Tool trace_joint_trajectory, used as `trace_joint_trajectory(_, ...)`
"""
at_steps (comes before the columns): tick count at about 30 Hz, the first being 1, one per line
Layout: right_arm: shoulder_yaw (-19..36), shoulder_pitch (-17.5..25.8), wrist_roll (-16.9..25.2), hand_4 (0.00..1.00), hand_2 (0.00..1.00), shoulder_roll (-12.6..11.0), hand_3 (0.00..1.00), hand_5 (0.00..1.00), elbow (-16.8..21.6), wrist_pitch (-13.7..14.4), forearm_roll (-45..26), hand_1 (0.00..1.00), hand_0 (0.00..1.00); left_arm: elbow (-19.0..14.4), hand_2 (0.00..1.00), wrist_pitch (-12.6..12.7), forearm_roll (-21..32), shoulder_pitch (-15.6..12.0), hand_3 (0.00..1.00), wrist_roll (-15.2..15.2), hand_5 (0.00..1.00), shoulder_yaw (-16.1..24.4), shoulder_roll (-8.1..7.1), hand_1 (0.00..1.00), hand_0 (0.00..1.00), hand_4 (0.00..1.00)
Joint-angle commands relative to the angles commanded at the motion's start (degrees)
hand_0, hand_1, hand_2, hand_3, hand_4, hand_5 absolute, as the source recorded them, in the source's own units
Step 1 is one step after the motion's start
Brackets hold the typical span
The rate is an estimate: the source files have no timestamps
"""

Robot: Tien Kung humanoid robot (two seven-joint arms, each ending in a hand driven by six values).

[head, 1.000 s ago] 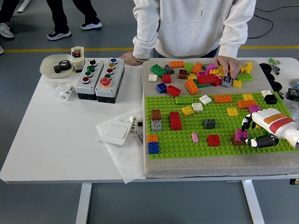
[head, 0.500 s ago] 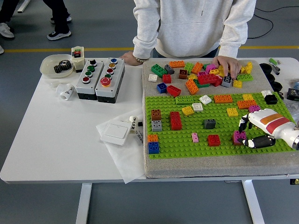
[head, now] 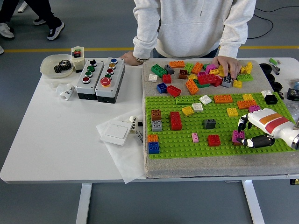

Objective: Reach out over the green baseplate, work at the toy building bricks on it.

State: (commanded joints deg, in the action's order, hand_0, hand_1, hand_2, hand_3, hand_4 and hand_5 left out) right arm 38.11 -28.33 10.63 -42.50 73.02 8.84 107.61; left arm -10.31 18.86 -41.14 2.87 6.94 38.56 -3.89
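The green baseplate point(head: 187, 144) lies on a grey mat, with several bricks stuck on it. My right hand point(head: 243, 132) comes in from the right edge, low over the plate's right end. Its black fingers point(head: 242, 123) and thumb curl around a magenta brick point(head: 238, 136), the fingers behind it and the thumb in front. A red brick point(head: 214, 139) and a dark grey brick point(head: 209, 123) stand to the left of it. My left arm does not show.
A pile of loose bricks point(head: 201, 74) lies behind the plate; a person's hand point(head: 227, 64) rests on it, the other hand point(head: 128, 57) on the table. Two button boxes point(head: 99, 78), a bowl of gears point(head: 57, 65) and a white switch point(head: 116, 132) sit left.
My right hand has slid a little to the left over the plate, and the magenta brick has shifted left with it. The person's hands stay where they were.
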Motion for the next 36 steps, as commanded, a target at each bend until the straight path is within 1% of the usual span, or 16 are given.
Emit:
trace_joint_trajectory(11, -0.44, -0.60, -0.08, 0.766, 0.522, -0.93, 0.487, 0.336, 0.80, -1.27, 0.16, 0.481, 0.507, 0.00, 0.785, 0.05, 0.38, 0.16, 0.616, -0.04, 0.630, -0.24, 0.00, 0.739, 0.719, 0.656)
trace_joint_trajectory(36, 1.20, 0.37, -0.05, 0.779, 0.537, -1.10, 0.488, 0.346, 0.70, -1.02, 0.85, 0.500, 0.515, 0.00, 0.785, -0.07, -0.19, -0.03, 0.615, 0.03, 0.631, -0.10, 0.01, 0.737, 0.719, 0.658)
